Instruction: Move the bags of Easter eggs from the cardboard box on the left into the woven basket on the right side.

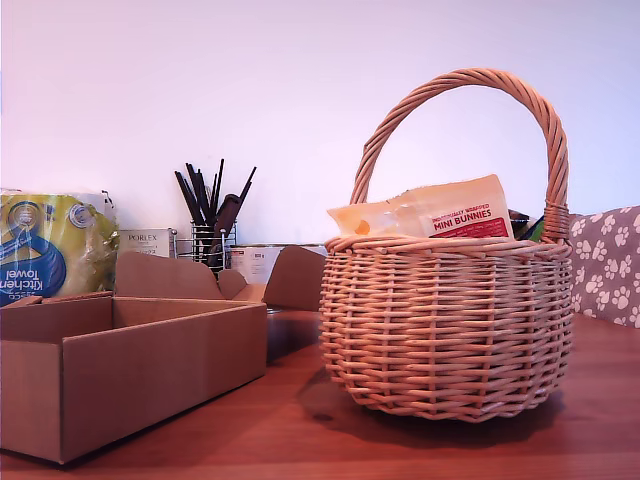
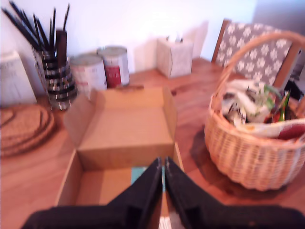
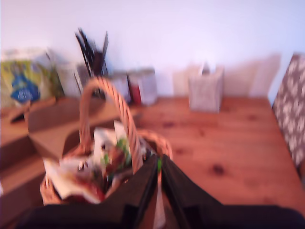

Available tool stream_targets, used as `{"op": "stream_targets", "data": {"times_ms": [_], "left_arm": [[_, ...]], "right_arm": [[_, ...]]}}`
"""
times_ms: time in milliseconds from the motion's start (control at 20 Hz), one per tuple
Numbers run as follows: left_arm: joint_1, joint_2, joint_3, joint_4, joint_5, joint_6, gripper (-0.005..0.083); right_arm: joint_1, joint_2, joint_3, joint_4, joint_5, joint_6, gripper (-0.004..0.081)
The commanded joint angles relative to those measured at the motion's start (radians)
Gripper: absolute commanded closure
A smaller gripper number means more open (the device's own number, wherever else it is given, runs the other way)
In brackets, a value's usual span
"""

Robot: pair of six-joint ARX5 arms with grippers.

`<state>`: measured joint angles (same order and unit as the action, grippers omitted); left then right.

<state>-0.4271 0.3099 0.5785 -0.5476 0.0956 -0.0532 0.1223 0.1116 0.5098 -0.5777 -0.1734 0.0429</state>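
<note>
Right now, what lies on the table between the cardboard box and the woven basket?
Nothing: the exterior view shows bare wooden table between the cardboard box and the woven basket, only the basket's shadow falling there.

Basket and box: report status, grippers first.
My first gripper shut over the cardboard box. My second gripper shut above the woven basket. Bags in basket. Nothing blocking.

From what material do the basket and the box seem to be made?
Basket: it looks like woven wicker, tan with a slight sheen; interlaced strands show on the wall and the arched handle. Box: plain brown cardboard, matt, with folded flaps.
</note>
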Motion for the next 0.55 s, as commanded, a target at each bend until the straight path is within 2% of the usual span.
{"op": "stream_targets", "data": {"times_ms": [0,500], "left_arm": [[0.002,-0.002,-0.016,-0.014,0.0,-0.007,0.0793],[0.002,-0.002,-0.016,-0.104,0.001,-0.007,0.0792]], "right_arm": [[0.002,0.003,-0.007,-0.026,0.0,-0.006,0.0783],[0.002,0.003,-0.007,-0.021,0.0,-0.006,0.0783]]}}
